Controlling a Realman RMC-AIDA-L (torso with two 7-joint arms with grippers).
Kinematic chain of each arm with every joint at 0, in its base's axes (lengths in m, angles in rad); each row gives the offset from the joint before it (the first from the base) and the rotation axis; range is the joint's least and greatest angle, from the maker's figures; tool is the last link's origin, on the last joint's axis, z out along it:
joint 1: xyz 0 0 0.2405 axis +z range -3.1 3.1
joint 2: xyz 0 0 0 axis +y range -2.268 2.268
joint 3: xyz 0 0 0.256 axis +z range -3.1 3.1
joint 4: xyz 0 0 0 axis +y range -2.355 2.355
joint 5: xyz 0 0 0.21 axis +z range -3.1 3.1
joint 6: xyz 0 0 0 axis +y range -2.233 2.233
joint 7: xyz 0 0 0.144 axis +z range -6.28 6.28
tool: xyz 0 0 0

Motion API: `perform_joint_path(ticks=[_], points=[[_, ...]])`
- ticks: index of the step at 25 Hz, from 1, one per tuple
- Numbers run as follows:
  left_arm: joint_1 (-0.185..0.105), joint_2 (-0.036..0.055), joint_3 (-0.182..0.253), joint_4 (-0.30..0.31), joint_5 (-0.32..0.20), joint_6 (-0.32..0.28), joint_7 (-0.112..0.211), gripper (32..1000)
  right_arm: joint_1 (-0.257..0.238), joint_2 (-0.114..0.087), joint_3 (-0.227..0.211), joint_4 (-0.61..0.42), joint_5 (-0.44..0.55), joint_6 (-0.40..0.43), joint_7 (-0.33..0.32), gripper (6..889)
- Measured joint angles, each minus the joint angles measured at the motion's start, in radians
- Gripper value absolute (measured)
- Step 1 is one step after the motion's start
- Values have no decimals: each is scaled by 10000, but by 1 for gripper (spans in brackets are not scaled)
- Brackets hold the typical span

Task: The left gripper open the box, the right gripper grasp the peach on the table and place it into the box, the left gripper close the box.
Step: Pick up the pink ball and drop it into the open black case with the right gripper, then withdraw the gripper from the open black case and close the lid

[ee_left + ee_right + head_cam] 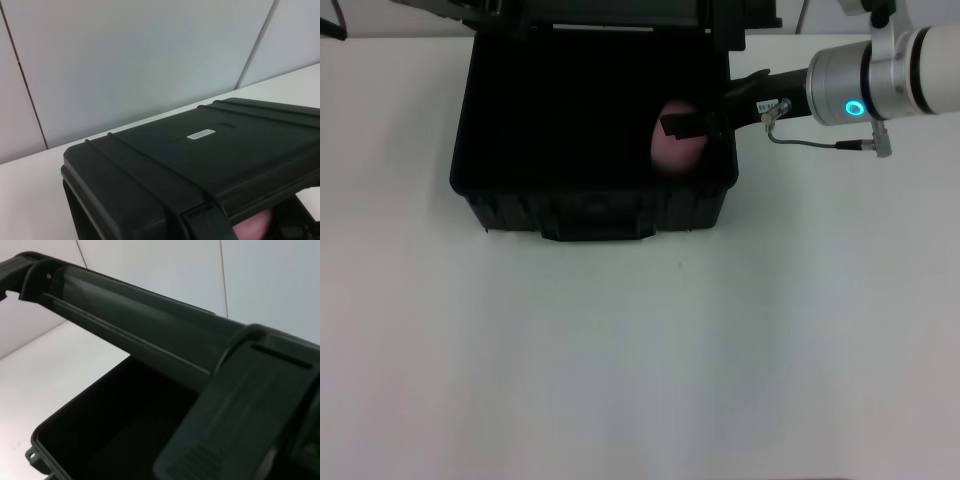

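— White tabletop (640,360) fills the head view, pale wall panels behind. Where is the box?

— The box (500,205) sits at the far middle of the table, lid raised and standing back toward the wall. Its long axis runs left to right across the robot's front, the handle side facing the robot.

— And the peach?

— The peach (672,152) lies inside the box, at its right end, near the right wall. It is pale pink against the dark interior, partly covered by the black fingers (682,124) across its top. In the left wrist view a sliver of pink (255,226) shows under the lid's edge.

— What is the right gripper doing?

— The right gripper (692,128) reaches over the box's right wall from the right, its black bar pointing left and slightly toward the robot. Its fingers sit on or around the peach; whether they clamp it or have spread cannot be told against the black box.

— The left gripper?

— Partly seen at the head view's top left edge, by the lid's left end. Its wrist camera looks along the outside of the lid (210,150), with the small white label (201,134) facing the lens.

— And the right wrist camera?

— It looks into the dark hollow of the box (115,430), beneath the lid's inner rim (140,325), with a latch (240,410) close to the lens.
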State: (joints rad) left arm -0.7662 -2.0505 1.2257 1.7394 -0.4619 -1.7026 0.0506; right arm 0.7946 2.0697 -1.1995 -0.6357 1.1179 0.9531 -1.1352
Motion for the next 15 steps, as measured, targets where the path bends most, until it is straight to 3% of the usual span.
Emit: perform_joint_path(ticks=[5, 10, 15], points=[[7, 5, -1, 0, 0, -1, 0, 449, 0, -10, -1, -9, 3, 8, 8, 580], [8, 9, -1, 0, 0, -1, 0, 450, 0, -28, -1, -9, 3, 17, 61, 813], [8, 12, -1, 0, 1, -8, 10, 451, 1, -47, -1, -9, 3, 54, 69, 868]])
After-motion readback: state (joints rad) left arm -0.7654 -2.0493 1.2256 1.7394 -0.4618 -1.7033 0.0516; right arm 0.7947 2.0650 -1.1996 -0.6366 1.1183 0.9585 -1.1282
